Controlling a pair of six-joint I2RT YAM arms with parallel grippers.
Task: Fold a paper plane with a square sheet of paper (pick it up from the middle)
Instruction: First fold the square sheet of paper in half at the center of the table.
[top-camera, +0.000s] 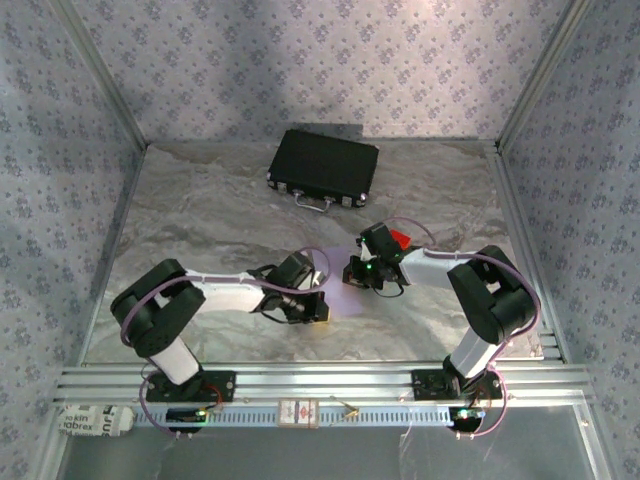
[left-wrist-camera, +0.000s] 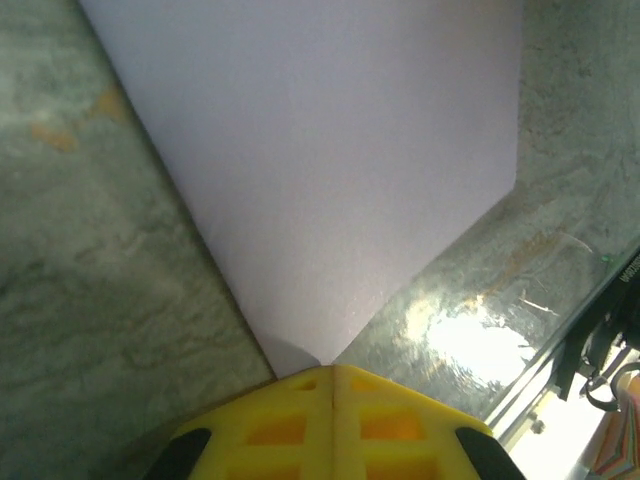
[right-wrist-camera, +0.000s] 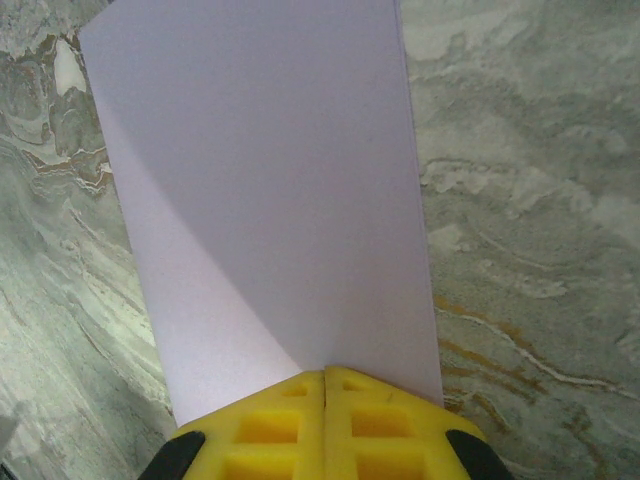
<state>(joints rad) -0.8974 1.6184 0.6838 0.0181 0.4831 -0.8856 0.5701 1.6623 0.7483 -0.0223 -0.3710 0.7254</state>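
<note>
The square sheet of paper (top-camera: 338, 290), pale lilac, is held between the two arms at the middle of the table. In the left wrist view, one pointed corner of the paper (left-wrist-camera: 330, 170) runs into my left gripper (left-wrist-camera: 333, 368), whose yellow fingers are shut on it. Seen from the right wrist, the paper (right-wrist-camera: 270, 200) shows a diagonal fold line, and its near edge sits in my right gripper (right-wrist-camera: 325, 370), also shut. From above, the left gripper (top-camera: 312, 303) and the right gripper (top-camera: 357, 273) face each other across the sheet.
A black case (top-camera: 322, 168) lies at the back centre. Just behind the right wrist sits a small red block (top-camera: 400, 240). Patterned walls close in the marbled table (top-camera: 200, 210) on three sides. An aluminium rail (top-camera: 320, 385) runs along the near edge.
</note>
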